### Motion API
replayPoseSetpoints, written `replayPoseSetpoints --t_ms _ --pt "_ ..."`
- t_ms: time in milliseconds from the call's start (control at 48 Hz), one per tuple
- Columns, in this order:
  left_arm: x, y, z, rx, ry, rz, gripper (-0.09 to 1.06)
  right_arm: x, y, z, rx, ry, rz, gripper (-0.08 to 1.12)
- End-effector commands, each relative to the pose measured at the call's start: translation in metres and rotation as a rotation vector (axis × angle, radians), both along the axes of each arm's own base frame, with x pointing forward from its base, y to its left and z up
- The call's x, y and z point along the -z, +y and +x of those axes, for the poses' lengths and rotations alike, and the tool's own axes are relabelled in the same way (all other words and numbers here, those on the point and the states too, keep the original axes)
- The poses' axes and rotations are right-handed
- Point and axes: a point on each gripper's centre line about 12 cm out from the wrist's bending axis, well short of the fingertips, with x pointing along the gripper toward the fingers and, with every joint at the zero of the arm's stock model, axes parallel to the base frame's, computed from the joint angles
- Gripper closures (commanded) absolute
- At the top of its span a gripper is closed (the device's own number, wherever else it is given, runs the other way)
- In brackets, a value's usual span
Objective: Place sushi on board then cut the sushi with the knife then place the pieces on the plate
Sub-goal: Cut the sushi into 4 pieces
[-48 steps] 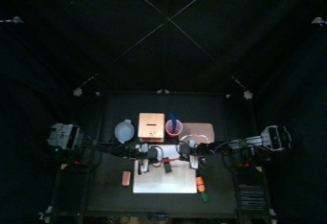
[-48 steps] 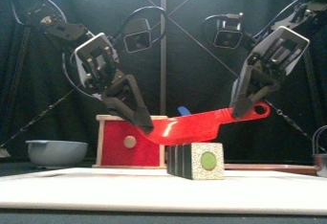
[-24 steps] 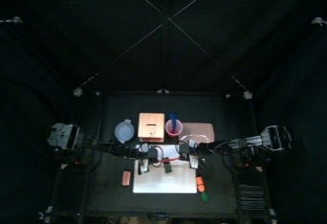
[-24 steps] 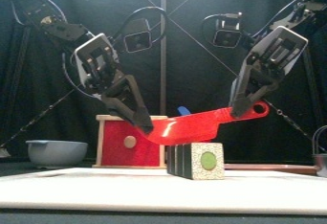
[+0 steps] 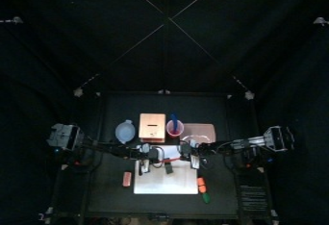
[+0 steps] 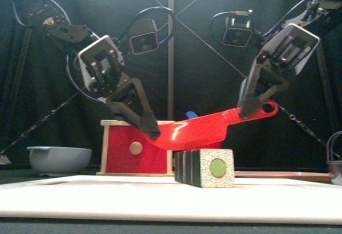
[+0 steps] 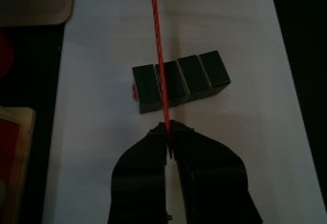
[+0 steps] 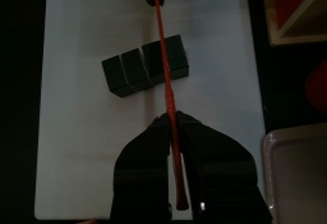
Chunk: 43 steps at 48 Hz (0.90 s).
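We see both arms meeting over the white board (image 6: 80,193), which fills the bottom of the front view and lies at the lower centre of the desk (image 5: 96,162) in the top view. Between them they carry the red knife (image 6: 207,128). The left claw (image 6: 158,133) is clamped on the blade's tip end, left of centre in the front view. The right claw (image 6: 251,108) is clamped on the handle, higher up and right of centre. The knife therefore slopes down from upper right to lower left.

The sushi roll (image 6: 207,166) lies on the board at the lower centre of the front view, directly under the blade. Its near end is pale with a round green middle. The blade's lower edge is just above the roll's top, and we cannot tell whether they touch.

In the left wrist view the left claw (image 7: 165,132) has its jaws pressed together on the knife (image 7: 156,36). The knife shows as a thin red line running up the frame over the board (image 7: 230,17). It crosses the roll (image 7: 183,79), four dark blocks side by side, near the seam beside one end block. The right wrist view shows the same. There the right claw (image 8: 170,123) is shut on the knife (image 8: 161,32), which crosses the roll (image 8: 147,65) near that seam.

Behind the board in the top view, from left to right, stand the bowl (image 5: 125,130), the wooden box (image 5: 152,125), the red cup (image 5: 176,127) and the pink tray (image 5: 203,128).
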Motion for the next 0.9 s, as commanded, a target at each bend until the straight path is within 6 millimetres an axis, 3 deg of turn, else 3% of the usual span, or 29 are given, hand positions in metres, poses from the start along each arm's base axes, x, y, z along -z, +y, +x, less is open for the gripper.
replayPoseSetpoints --t_ms 21,896 --pt "-0.023 -0.002 0.01 0.003 -0.073 -0.005 0.57 -0.016 -0.004 0.004 0.015 -0.052 -0.001 0.64" --pt "-0.018 -0.006 0.009 0.007 -0.062 -0.011 0.57 -0.003 -0.004 0.003 0.019 -0.012 0.007 0.64"
